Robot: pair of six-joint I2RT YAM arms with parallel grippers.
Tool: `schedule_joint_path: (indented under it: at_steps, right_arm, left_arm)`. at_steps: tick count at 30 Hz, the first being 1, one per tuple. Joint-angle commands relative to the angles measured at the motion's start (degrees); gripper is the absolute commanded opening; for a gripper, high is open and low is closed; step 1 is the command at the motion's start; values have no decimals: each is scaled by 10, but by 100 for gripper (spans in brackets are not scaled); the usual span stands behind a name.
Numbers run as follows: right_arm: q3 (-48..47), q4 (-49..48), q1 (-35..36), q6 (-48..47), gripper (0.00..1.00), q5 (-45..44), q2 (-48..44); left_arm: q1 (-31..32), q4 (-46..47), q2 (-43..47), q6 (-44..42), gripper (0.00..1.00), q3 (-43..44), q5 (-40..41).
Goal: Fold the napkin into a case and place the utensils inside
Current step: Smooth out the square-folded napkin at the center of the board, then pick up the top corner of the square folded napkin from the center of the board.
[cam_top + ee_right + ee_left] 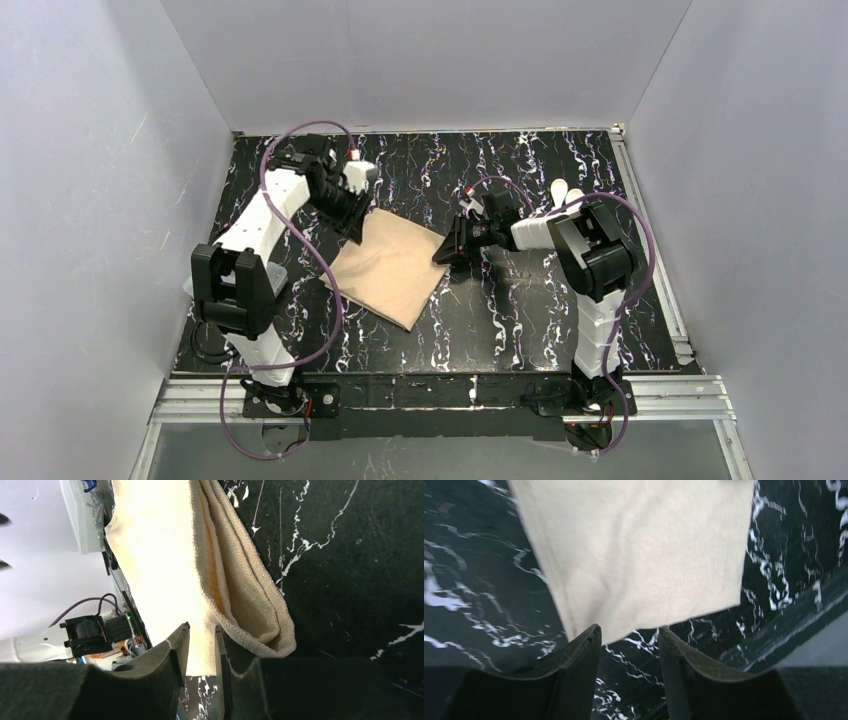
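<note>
While the napkin lies mostly flat as a slanted square on the black, white-veined worktop, both arms reach in to neighbouring corners of it. The left gripper stands at the far-left corner. In the left wrist view its jaws are spread apart, and the cloth's corner sits just ahead of the 2 dark fingertips. Bare worktop shows in the gap between them, so nothing is clamped.

The right gripper is at the napkin's right corner. In the right wrist view its jaws are drawn narrow and the beige cloth fills the slit between them. Beside the parted fingertips a doubled edge of fabric sags in a soft loop. At the upper left of that view, past the cloth, a clear plastic box is visible. I cannot make out the utensils with any certainty.
</note>
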State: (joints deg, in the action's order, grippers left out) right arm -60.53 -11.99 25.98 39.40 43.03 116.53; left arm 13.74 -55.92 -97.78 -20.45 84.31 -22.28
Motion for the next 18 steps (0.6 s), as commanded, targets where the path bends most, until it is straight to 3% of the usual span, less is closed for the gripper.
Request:
schedule_joint_path:
  at_steps: [1,9,18]
  right_arm:
    - [-13,13,0,-3,36,-42,-30]
    - [-28,46,38,-1,39,-70,-88]
    - [-46,17,110,28,39,-75,-55]
  left_arm:
    - [-29,0,-60,46,44,61,2]
    - [-47,10,-219,73,38,183,-41]
    - [-46,47,-273,79,31,246,-84]
